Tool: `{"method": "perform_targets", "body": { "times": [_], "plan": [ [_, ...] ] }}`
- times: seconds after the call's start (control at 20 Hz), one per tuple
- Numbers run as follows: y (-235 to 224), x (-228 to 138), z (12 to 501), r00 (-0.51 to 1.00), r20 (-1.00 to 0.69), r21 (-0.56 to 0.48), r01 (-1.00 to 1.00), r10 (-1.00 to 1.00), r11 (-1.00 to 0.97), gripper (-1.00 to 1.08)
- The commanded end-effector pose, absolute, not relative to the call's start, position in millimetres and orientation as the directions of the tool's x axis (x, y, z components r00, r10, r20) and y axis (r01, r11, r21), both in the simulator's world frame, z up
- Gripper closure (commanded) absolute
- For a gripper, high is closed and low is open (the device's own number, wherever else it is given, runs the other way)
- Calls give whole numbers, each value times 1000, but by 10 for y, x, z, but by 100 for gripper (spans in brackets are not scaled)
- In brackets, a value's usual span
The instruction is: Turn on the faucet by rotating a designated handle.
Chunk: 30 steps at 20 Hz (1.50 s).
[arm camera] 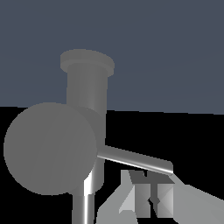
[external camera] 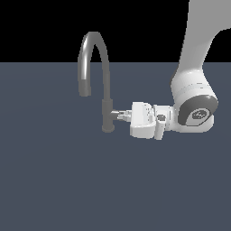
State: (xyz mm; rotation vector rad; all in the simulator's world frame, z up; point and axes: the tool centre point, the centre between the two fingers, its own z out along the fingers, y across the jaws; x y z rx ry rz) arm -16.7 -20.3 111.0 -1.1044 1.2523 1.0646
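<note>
The tall grey faucet [external camera: 106,85] stands mid-scene on its slim base, its arched spout curving to a darker nozzle toward the exterior view's left. The handle [external camera: 114,113], a short horizontal stub, sticks out of the post toward the exterior view's right. My gripper [external camera: 122,116] lies level with it, reaching in from the right with its fingertips at the stub's end. In the wrist view the handle's round stub [arm camera: 48,148] fills the near side and its thin pin [arm camera: 135,159] crosses just past my gripper [arm camera: 148,179]. The fingers [arm camera: 131,197] are shut together, with nothing between them.
A flat dark blue-grey floor [external camera: 54,180] spreads all around the faucet, with a black backdrop behind. My white arm [external camera: 198,54] comes down from the upper part of the exterior view's right. The faucet base flange [arm camera: 87,61] shows in the wrist view.
</note>
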Motion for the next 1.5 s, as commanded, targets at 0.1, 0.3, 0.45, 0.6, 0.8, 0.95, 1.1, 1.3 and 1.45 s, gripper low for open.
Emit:
{"method": "perform_targets", "body": {
  "times": [0.1,0.3,0.45,0.6,0.8,0.95,1.1,1.3,1.45],
  "plan": [
    [-186,-268,754,2,-1000,-2,-987,0,162,108],
    [-202,-175,873,32,-999,-31,-987,2,160,108],
    [-204,-161,736,22,-1000,-21,-987,2,161,108],
    [-206,-148,600,12,-1000,-12,-987,1,161,108],
    [-208,-132,423,-1,-1000,1,-987,1,162,108],
    [-248,-32,705,46,-999,-44,-987,10,155,108],
    [-249,9,599,35,-999,-33,-987,8,156,108],
    [-250,61,459,21,-1000,-19,-987,5,158,108],
    [-252,98,355,10,-1000,-9,-987,3,160,108]
  ]
}}
